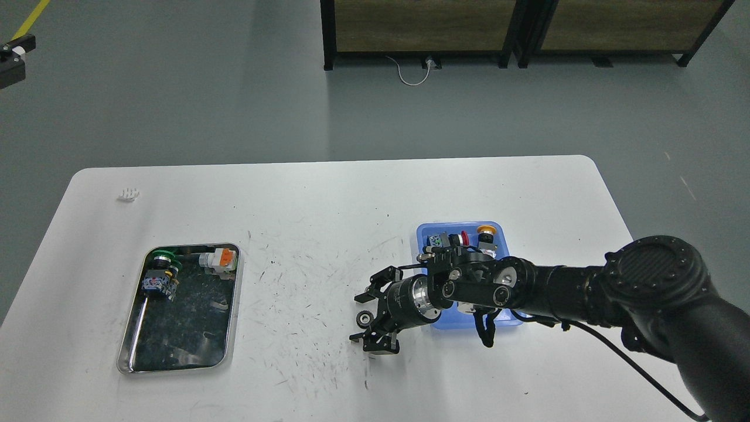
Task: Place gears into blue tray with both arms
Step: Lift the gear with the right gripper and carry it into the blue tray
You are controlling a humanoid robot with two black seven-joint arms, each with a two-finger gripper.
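**A:** Where was the right gripper [364,316] at that moment?

**B:** Low over the white table [328,205], at the far end of the right arm [586,290], which reached in from the right edge and crossed over the blue tray [423,234]. Its fingers were spread wide, one tip on the far side near the top and one on the near side lower down.

**A:** Was it holding anything?

**B:** No. Nothing was pinched between the fingers. A gear [364,319], small, black and toothed with a silvery centre, lay on the table in the gap between them. I could not tell whether either finger touched it.

**A:** And the tray?

**B:** Behind the gripper, to its right, largely covered by the wrist and forearm. At its far end stood push-button switches: a red-capped switch [464,237] and a yellow-capped switch [485,231], with a small blue-and-green part [435,241] beside them.

**A:** The second gear?

**B:** I could not find one in view.

**A:** Anything to the gripper's left?

**B:** A steel tray [231,328] with a dark bottom, well apart from it, holding a green-capped switch [162,258] and an orange-and-white part [219,259]. The left gripper was only partly in view, at the left edge.
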